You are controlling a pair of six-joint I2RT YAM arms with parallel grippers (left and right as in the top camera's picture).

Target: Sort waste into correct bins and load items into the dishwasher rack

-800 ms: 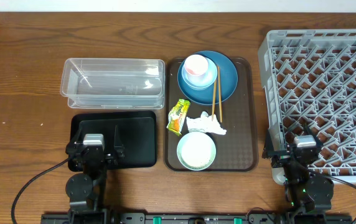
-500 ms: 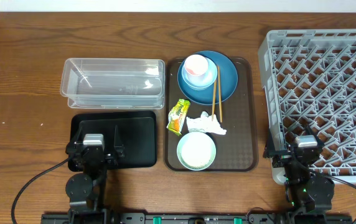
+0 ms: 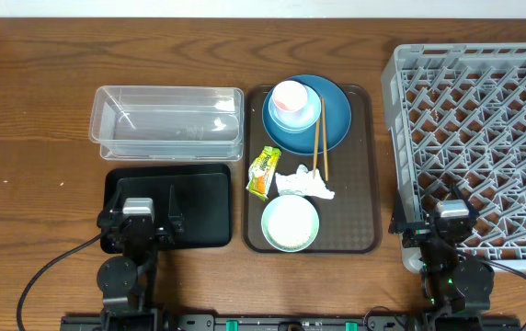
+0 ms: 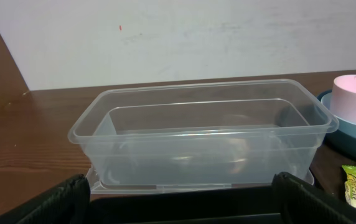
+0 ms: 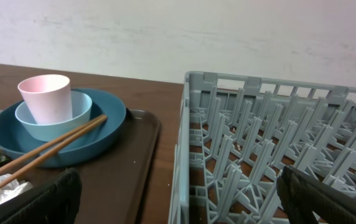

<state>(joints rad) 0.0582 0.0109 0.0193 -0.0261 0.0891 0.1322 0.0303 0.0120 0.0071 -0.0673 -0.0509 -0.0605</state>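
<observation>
the left end effector (image 3: 153, 219) gapes wide, empty, over the black tray (image 3: 203, 207). the right end effector (image 3: 438, 221), equally wide and empty, sits at the near corner of the rack (image 3: 479, 138). nothing looks done: wrapper (image 3: 263, 172), tissue (image 3: 304, 184), plate (image 3: 337, 119), cup (image 3: 289, 97), chopsticks (image 3: 318, 142) and mint-green bowl (image 3: 290, 222) all lie on the brown tray (image 3: 364, 184). the rack and the clear container (image 3: 166, 124) look empty.

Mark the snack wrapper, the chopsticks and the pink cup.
snack wrapper (image 3: 263, 172), overhead view, middle of the packet.
chopsticks (image 3: 318, 136), overhead view, middle of the shafts.
pink cup (image 5: 45, 102), right wrist view, outer side wall.
</observation>
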